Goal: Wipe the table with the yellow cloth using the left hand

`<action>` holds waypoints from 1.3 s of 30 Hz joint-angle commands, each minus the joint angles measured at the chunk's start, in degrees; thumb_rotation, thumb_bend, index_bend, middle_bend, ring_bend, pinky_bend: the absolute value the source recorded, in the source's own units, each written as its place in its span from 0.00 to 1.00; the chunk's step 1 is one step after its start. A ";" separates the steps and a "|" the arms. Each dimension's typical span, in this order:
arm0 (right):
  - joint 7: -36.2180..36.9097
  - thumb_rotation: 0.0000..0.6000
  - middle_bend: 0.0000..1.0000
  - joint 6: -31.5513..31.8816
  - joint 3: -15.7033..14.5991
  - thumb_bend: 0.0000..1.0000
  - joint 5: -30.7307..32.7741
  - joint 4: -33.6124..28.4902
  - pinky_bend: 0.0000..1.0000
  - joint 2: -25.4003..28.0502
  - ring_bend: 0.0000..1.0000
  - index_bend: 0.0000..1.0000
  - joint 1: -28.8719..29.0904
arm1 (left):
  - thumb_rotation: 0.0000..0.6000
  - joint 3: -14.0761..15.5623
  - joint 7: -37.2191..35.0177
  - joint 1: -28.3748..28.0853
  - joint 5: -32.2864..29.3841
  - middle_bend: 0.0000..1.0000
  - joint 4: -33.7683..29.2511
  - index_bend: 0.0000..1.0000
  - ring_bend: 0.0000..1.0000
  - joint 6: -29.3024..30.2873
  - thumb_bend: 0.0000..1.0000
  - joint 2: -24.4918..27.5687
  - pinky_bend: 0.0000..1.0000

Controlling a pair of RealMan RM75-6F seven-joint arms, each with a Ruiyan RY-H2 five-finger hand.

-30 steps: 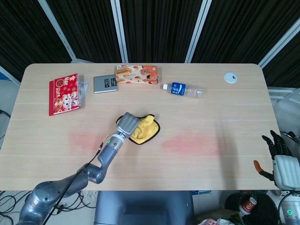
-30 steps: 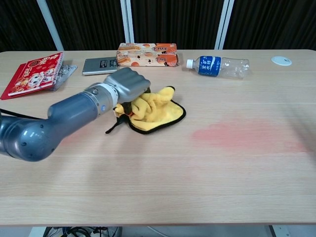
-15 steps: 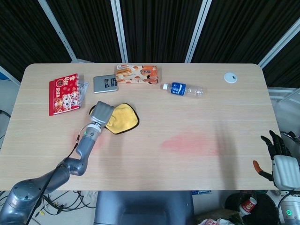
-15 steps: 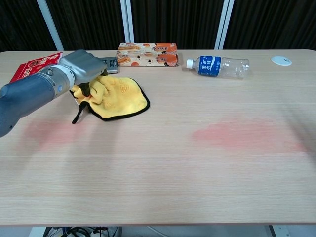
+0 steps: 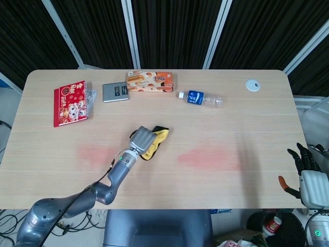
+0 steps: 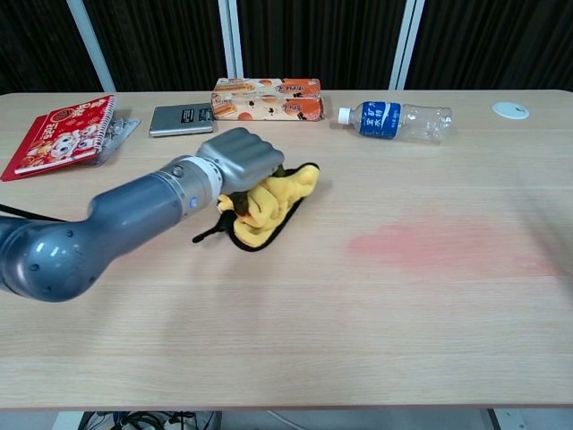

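Two reddish smears mark the wooden table (image 5: 247, 118) as the left hand (image 5: 142, 139) presses down on the bunched yellow cloth (image 6: 265, 204), fingers curled over it, near the table's middle. Wiping appears to be in mid-stroke; the larger smear (image 6: 448, 244) lies to the cloth's right, the fainter one (image 5: 92, 152) to its left, so the next pass likely calls for dragging the cloth flat across either while keeping pressure downward. Along the far edge sit a clear water bottle (image 6: 394, 120) (lying on its side, apparently empty), an orange carton (image 6: 267, 98) whose contents cannot be seen, and a red notebook (image 5: 71, 102). The right hand (image 5: 307, 167) hangs off the table's edge, fingers spread, holding nothing.
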 commanded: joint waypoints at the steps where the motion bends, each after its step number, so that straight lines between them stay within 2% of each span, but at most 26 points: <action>1: 0.17 1.00 0.00 0.01 0.06 0.24 0.12 0.03 0.21 0.07 0.00 0.17 -0.03 | 1.00 0.31 0.92 -1.47 0.60 0.75 -0.03 0.75 0.66 -0.62 0.53 -2.32 0.82; 5: 0.47 1.00 0.00 0.21 0.15 0.24 0.09 0.03 0.21 0.11 0.00 0.17 -0.09 | 1.00 0.71 1.94 -3.04 1.54 0.75 0.57 0.75 0.66 -0.91 0.53 -5.10 0.82; 12: 0.55 1.00 0.00 0.58 0.04 0.24 -0.36 0.12 0.21 0.08 0.00 0.17 -0.23 | 1.00 -0.59 4.58 -5.14 1.40 0.75 4.10 0.75 0.66 -0.15 0.53 -8.34 0.82; 20: 0.82 1.00 0.00 0.86 0.03 0.24 -0.76 0.26 0.21 0.08 0.00 0.17 -0.27 | 1.00 -2.56 10.70 -5.47 -1.23 0.75 9.73 0.75 0.66 0.68 0.53 -8.06 0.82; 25: 0.90 1.00 0.00 1.02 -0.01 0.24 -1.05 0.29 0.21 0.05 0.00 0.17 -0.29 | 1.00 -2.68 14.25 -3.52 -3.16 0.75 10.90 0.75 0.66 0.67 0.53 -5.10 0.82; 29: 0.84 1.00 0.00 1.08 -0.07 0.24 -1.25 0.28 0.21 0.00 0.00 0.18 -0.28 | 1.00 -2.61 15.29 -0.78 -4.39 0.75 9.34 0.75 0.66 1.62 0.53 -1.18 0.82; 33: 0.72 1.00 0.00 1.11 -0.11 0.24 -1.41 0.29 0.21 -0.07 0.00 0.18 -0.25 | 1.00 -2.86 14.99 2.57 -5.72 0.75 5.64 0.75 0.66 3.38 0.53 3.95 0.82; 39: 0.56 1.00 0.00 1.27 -0.13 0.24 -1.57 0.26 0.21 -0.10 0.00 0.18 -0.28 | 1.00 -3.29 14.00 6.88 -6.80 0.75 -3.36 0.75 0.66 6.77 0.53 12.68 0.82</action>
